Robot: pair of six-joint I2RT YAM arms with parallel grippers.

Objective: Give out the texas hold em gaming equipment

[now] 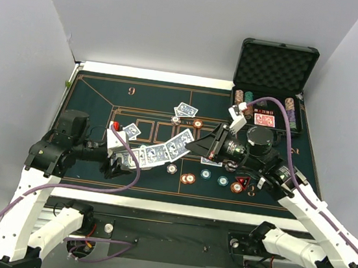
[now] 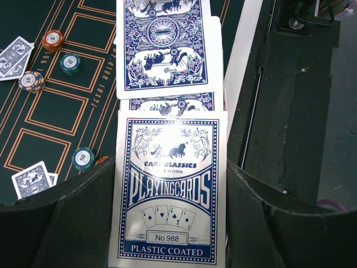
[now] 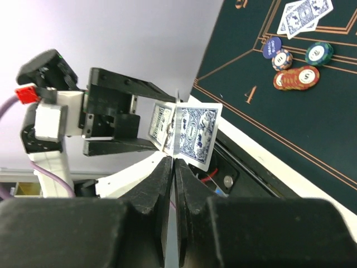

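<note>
My left gripper (image 1: 115, 160) is shut on a blue-backed pack of playing cards (image 2: 170, 201), which fills the gap between its jaws. Several cards (image 1: 164, 150) fan out of the pack to the right, above the green felt. My right gripper (image 1: 194, 142) is shut on the far card of that fan. In the right wrist view this card (image 3: 177, 120) shows edge-on between the closed fingertips (image 3: 164, 167). Loose poker chips (image 1: 206, 174) lie in a row on the felt below the right gripper. Two more chips (image 1: 197, 123) and a pair of cards (image 1: 186, 109) lie further back.
The open black foam-lined case (image 1: 276, 64) stands at the back right, holding chip rows and a red-backed deck (image 1: 264, 120). Two cards (image 1: 130, 130) lie near the left gripper. The felt's white front edge (image 1: 176, 207) runs just under the left arm.
</note>
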